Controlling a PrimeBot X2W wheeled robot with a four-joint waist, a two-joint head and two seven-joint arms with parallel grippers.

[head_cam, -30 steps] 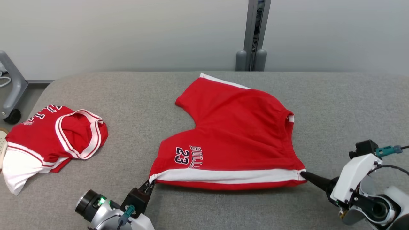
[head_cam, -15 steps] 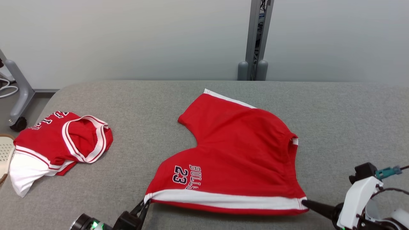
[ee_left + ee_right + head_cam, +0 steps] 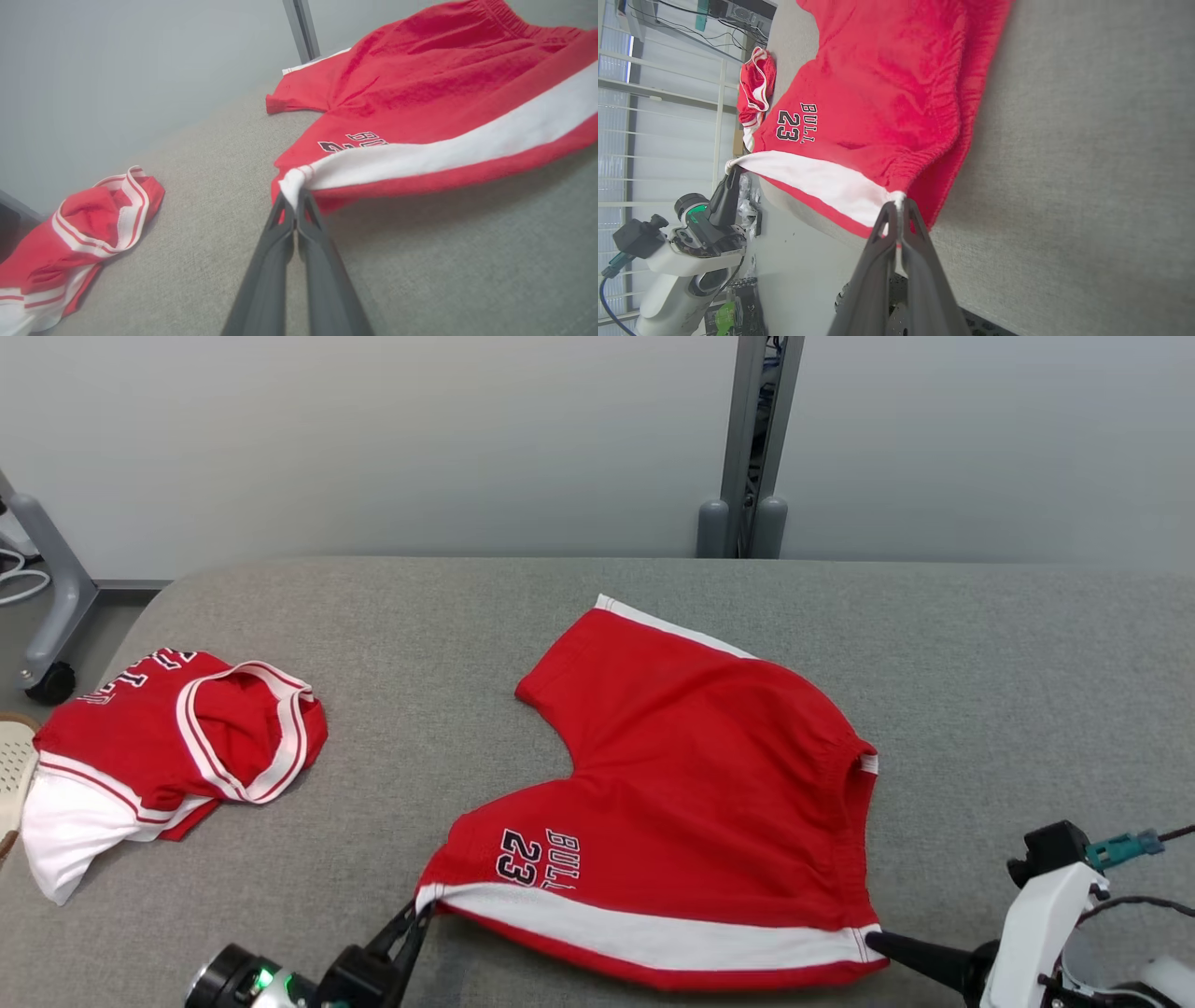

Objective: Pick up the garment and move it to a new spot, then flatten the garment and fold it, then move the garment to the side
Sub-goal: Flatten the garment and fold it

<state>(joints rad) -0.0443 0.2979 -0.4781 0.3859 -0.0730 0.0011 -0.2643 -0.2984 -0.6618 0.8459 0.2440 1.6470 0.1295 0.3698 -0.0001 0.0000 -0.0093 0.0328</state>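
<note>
Head view: red shorts [image 3: 709, 784] lie on the worktop [image 3: 1008, 653]; I have left tool [image 3: 420, 915] clamped on their near hem corner, right tool [image 3: 875, 939] on the waistband corner (white stripe [image 3: 653, 933] between).

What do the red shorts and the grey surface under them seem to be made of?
Red shorts: soft matte knit, probably cotton or fleece; fuzzy nap, gathers at the elastic waistband.
Grey surface: matte woven fabric, like upholstery; a fine weave shows.

Bright, even light; soft shadows; wrist views blurred at edges.
</note>
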